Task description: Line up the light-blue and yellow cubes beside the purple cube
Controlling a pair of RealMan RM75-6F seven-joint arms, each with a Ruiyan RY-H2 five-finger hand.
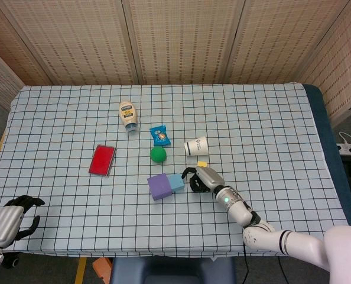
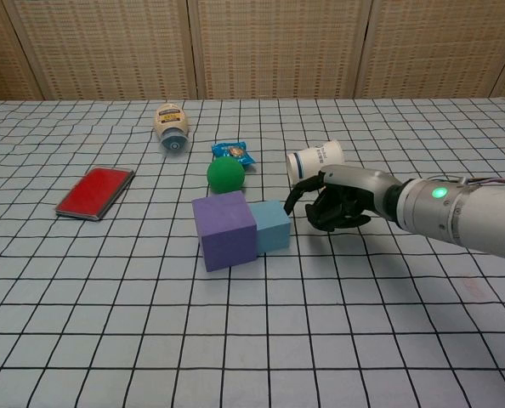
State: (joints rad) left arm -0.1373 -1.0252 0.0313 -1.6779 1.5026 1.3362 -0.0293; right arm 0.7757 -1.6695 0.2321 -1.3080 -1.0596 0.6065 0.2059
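The purple cube (image 1: 158, 187) (image 2: 224, 229) stands near the table's front middle. Against its right side sits the light-blue cube (image 1: 176, 183) (image 2: 272, 225), touching it. My right hand (image 1: 200, 179) (image 2: 342, 202) is just right of the light-blue cube, its fingers curled but empty, the small yellow cube (image 1: 202, 164) on the table behind it. Only a yellow corner shows at the hand's far edge in the head view; the chest view hides it. My left hand (image 1: 11, 219) hangs off the table's front left corner, holding nothing, fingers loosely apart.
A tipped paper cup (image 1: 196, 146) (image 2: 315, 158) lies just behind my right hand. A green ball (image 1: 158, 154) (image 2: 225, 174) sits behind the cubes, a blue snack packet (image 1: 159, 135) and a mayonnaise bottle (image 1: 127, 114) further back. A red case (image 1: 102, 160) lies at left.
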